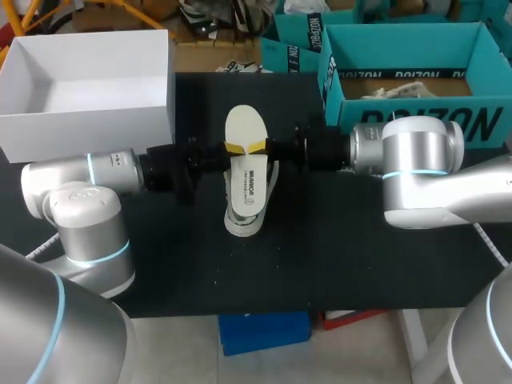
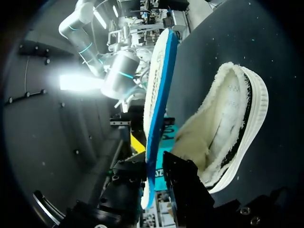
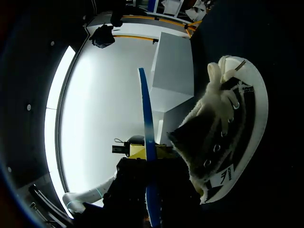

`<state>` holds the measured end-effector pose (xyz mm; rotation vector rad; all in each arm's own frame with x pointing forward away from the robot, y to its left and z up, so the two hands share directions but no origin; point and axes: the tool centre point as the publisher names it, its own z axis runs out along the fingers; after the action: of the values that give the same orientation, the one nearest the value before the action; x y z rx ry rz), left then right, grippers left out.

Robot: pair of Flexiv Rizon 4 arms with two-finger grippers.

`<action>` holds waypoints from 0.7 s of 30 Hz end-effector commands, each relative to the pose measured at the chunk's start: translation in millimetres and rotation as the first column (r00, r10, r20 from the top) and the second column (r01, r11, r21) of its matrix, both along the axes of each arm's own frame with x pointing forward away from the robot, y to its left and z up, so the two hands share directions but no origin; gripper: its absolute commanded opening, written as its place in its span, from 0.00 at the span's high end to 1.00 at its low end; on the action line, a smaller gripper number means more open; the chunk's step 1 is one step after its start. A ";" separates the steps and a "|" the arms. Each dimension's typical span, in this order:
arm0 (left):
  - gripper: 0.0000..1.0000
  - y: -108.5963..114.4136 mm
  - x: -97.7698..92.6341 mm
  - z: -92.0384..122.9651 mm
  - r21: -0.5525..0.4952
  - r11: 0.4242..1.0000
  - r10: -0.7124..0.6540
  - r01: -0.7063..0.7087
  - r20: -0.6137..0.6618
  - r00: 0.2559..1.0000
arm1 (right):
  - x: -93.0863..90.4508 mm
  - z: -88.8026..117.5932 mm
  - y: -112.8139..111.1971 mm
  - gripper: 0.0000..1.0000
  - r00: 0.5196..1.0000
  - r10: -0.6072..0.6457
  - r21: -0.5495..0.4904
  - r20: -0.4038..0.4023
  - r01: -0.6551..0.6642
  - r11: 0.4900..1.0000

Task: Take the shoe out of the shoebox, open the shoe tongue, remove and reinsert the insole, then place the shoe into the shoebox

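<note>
A white insole with a blue underside hangs level above the shoe, which lies on the black table. My right gripper comes in from the right and is shut on the insole's edge. From the left, my left gripper has its fingers around the opposite edge, with a thin gap still showing. In the left wrist view the insole runs edge-on between the fingers of the left gripper, beside the fleece-lined shoe. In the right wrist view the insole is clamped in the right gripper, next to the shoe.
The open white shoebox stands at the back left, also seen as the shoebox past the insole. A teal box sits at the back right. The black table stretches in front of the shoe.
</note>
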<state>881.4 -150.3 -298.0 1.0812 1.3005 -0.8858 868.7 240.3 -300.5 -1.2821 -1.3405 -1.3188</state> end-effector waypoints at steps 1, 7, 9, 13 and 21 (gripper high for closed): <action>0.88 -7.8 2.3 -3.5 0.005 1.000 0.004 -0.004 0.001 1.000 | 0.2 -0.6 1.2 1.00 1.000 -0.001 -0.002 -0.001 0.001 1.000; 1.00 -9.6 3.1 -2.6 0.005 1.000 0.014 -0.014 0.007 1.000 | 0.2 -0.6 1.2 1.00 1.000 -0.001 -0.002 -0.001 0.001 1.000; 1.00 -9.2 2.2 -1.3 0.007 1.000 0.014 -0.014 0.010 1.000 | 0.2 -0.6 1.2 0.96 1.000 -0.001 -0.002 -0.001 0.001 1.000; 1.00 -4.5 -1.0 2.9 0.041 0.999 0.007 -0.008 0.015 1.000 | 1.0 1.0 -0.7 0.00 1.000 -0.023 -0.022 0.001 0.023 0.999; 1.00 13.6 -14.6 2.8 0.159 0.987 -0.019 0.035 -0.099 0.995 | -5.0 21.1 -12.9 0.00 0.991 -0.132 -0.131 0.004 0.132 0.983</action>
<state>873.7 -149.1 -304.2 1.1439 1.4093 -0.8863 879.4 231.6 -297.1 -1.3883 -1.3590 -1.3229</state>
